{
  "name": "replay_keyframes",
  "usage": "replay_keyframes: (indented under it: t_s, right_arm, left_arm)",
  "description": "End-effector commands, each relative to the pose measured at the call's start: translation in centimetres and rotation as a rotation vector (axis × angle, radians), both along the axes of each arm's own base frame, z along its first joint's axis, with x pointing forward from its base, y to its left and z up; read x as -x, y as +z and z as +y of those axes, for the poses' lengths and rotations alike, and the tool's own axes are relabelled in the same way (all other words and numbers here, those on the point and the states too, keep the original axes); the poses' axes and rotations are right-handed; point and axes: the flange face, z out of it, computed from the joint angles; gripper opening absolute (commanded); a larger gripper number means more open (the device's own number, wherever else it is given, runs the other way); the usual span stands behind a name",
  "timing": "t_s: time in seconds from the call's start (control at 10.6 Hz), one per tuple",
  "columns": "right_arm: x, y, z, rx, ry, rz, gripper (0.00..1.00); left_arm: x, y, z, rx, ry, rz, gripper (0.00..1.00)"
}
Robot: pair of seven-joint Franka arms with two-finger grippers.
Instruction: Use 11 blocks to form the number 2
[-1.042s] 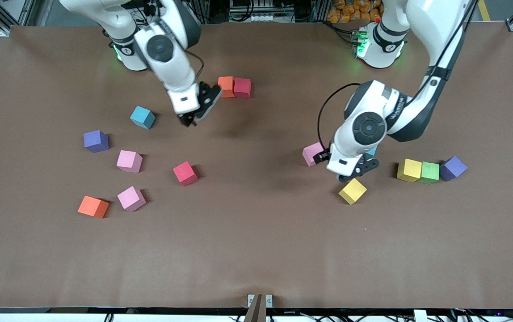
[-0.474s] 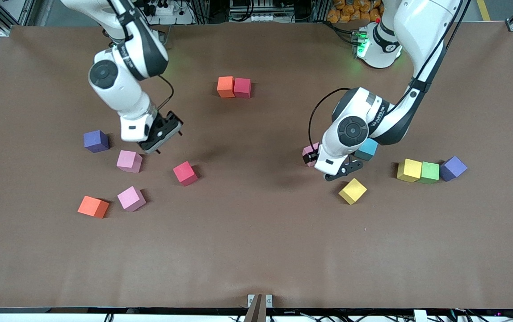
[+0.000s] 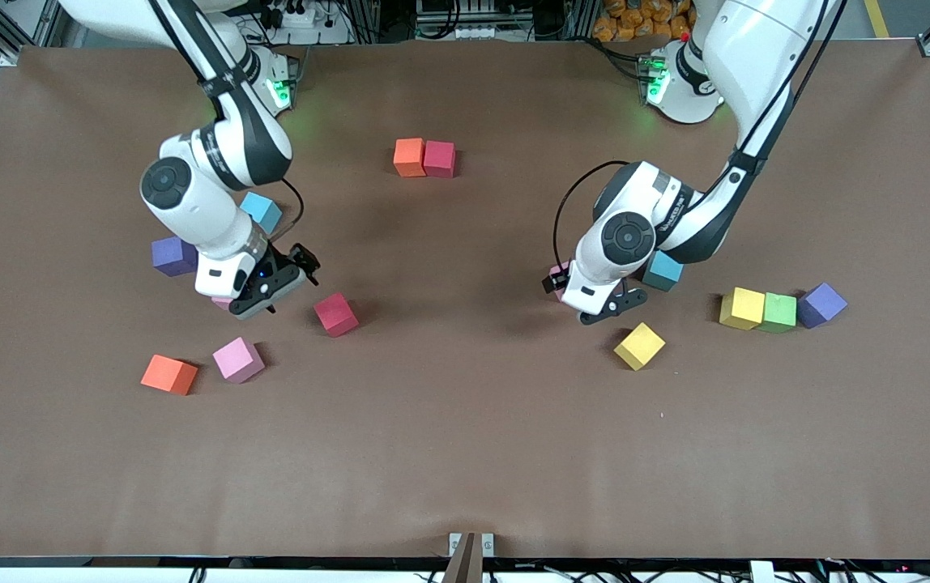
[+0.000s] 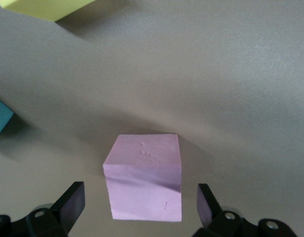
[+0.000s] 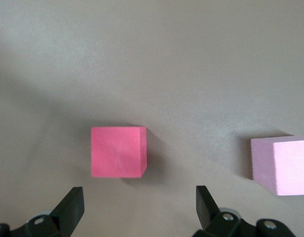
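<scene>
Lowest in the front view, toward the right arm's end of the table, an orange block (image 3: 168, 375) and a pink block (image 3: 238, 359) are seen near each other but apart. At about the same height in the frame, toward the left arm's end, a single yellow block (image 3: 639, 346) lies tilted.

A little higher in the frame, a red block (image 3: 336, 314) sits just beside the right gripper (image 3: 275, 285), which is held well above the table. Its fingers are spread apart and nothing is held; in its wrist view the red block (image 5: 118, 151) lies ahead of the gap.

The left gripper (image 3: 604, 304) is lowered around a second pink block (image 3: 558, 271), mostly hidden in the front view. In the left wrist view this block (image 4: 144, 177) stands between the spread fingers (image 4: 72, 200), and no contact can be made out.

Toward the left arm's end, a second yellow block (image 3: 742, 308), a green block (image 3: 778, 312) and a purple block (image 3: 821, 304) are lined up, the first two touching. A teal block (image 3: 663, 271) is partly covered by the left arm.

Higher up, a second purple block (image 3: 173, 255) and a light blue block (image 3: 261, 212) lie beside the right arm. In the upper middle of the frame, a second orange block (image 3: 409, 157) and a second red block (image 3: 439, 159) are set touching, side by side.
</scene>
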Motion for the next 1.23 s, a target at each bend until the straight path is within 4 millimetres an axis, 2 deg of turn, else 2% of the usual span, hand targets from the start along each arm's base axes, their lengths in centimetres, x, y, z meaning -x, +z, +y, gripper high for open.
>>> replay_keyframes:
  t_s: [0.0, 0.38, 0.57, 0.66, 0.76, 0.85, 1.04, 1.14]
  right_arm:
    - [-0.6, -1.0, 1.7, -0.028, -0.075, -0.003, 1.00]
    - [0.5, -4.0, 5.4, -0.051, -0.074, -0.020, 1.00]
    - [0.5, -5.6, 5.4, -0.052, -0.072, -0.026, 1.00]
    - [0.5, -6.1, 5.4, -0.052, -0.070, -0.029, 1.00]
    - [0.5, -6.3, 5.3, -0.049, -0.064, -0.033, 1.00]
    - [0.4, -6.5, 5.3, -0.048, -0.062, -0.032, 1.00]
    - [0.4, -7.6, 5.3, -0.053, -0.062, -0.047, 1.00]
    - [0.5, -8.0, 5.3, -0.049, -0.058, -0.043, 1.00]
  left_arm:
    - [0.5, -0.8, 0.1, -0.010, -0.015, -0.018, 1.00]
    - [0.6, -3.0, -0.2, 0.012, -0.007, -0.022, 1.00]
    - [0.6, -3.4, 0.0, 0.015, -0.002, -0.021, 1.00]
    - [0.5, -3.4, 0.1, 0.015, -0.004, -0.023, 0.66]
    - [0.3, -3.0, 0.2, 0.015, 0.016, -0.027, 0.16]
    - [0.0, -2.1, 0.5, 0.017, 0.048, -0.032, 0.00]
    - [-0.1, 0.6, 0.2, -0.005, 0.151, -0.051, 0.00]
    - [0.8, 1.5, -0.9, -0.003, 0.171, -0.039, 0.00]
